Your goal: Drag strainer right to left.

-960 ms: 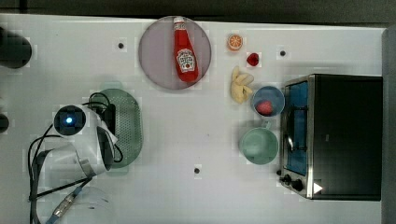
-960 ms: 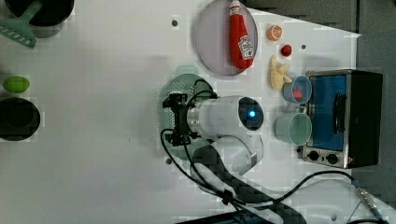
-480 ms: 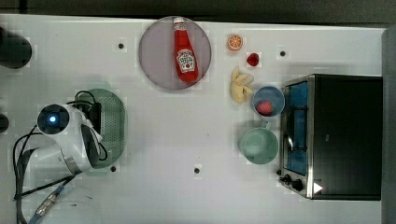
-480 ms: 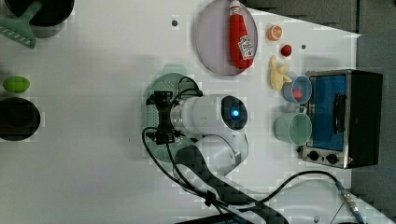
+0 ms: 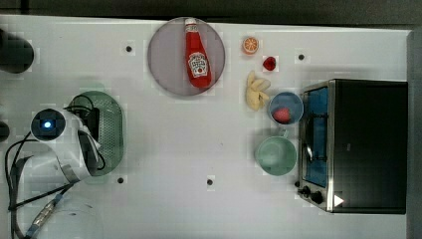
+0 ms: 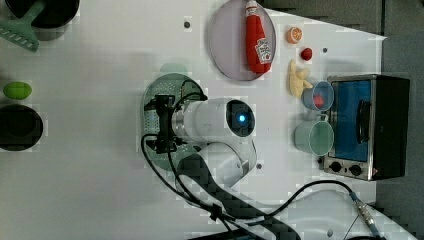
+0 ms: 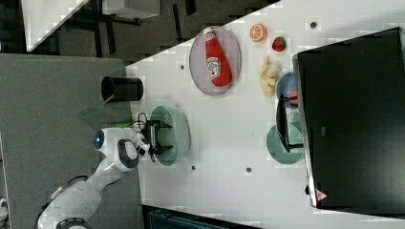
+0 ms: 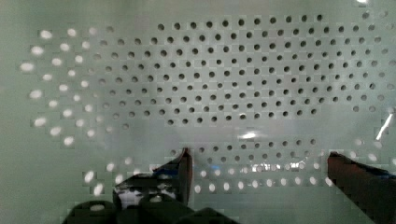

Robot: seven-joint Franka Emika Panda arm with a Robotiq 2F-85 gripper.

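- Top view is showing the white table point(image 5: 199, 149) carrying everything, with the black toaster oven point(image 5: 366, 144) sitting at the top view's right edge.
- The Panda arm point(image 6: 215, 120) is reaching over the table near the top view's left, its wrist hanging above the strainer point(image 5: 112, 127).
- The strainer, a pale mint-green oval colander, is lying on the table at the top view's left, well apart from the oven, partly covered by the arm.
- The grey-lilac plate point(image 5: 164, 59) is sitting toward the top view's upper middle, with a red ketchup bottle point(image 5: 197, 57) lying on it.
- The mint-green cup point(image 5: 275, 155) is standing just beside the oven, below a blue bowl point(image 5: 285, 104).
- The gripper point(image 8: 259, 172) is sitting down inside the strainer, its jaws spread wide apart over the perforated bottom, clamping nothing.
- Two dark fingertips are appearing close to the holes in the wrist view.
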